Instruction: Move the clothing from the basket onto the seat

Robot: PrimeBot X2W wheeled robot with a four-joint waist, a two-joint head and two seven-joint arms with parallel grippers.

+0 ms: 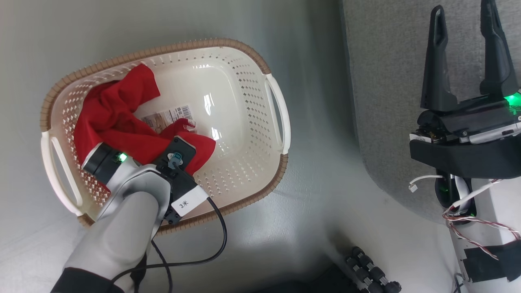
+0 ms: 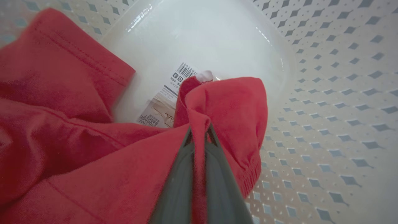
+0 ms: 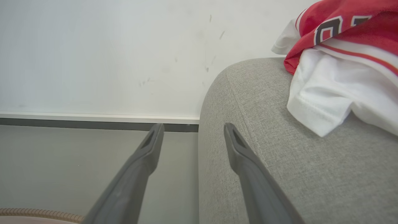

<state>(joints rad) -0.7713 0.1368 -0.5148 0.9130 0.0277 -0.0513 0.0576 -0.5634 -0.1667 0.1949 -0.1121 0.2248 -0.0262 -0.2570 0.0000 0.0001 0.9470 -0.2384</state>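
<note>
- Left wrist view: the left hand [image 2: 199, 132] is seen pinched shut on a raised fold of the red garment [image 2: 77, 130], with the fabric trapped between the two fingers near their tips.
- The garment is bunched against one end of the basket [image 1: 248, 85], which stands on the floor [image 1: 325, 195] beside the seat [image 1: 386, 81]. Part of it lies over the printed label [image 2: 168, 99] on the basket bottom.
- Only a small fold is judged to be gripped, so a slow, straight lift is advised until the trailing cloth is clear of the brown rim.
- Snagging on the perforated wall, or dragging the light basket along, should be guarded against.
- The right hand [image 1: 462, 16] is held wide, with nothing in it, by the seat's edge.
- A red-and-white garment [image 3: 342, 77] is already laid on the seat. The lifted piece is best set near it, well in from the rounded edge.
</note>
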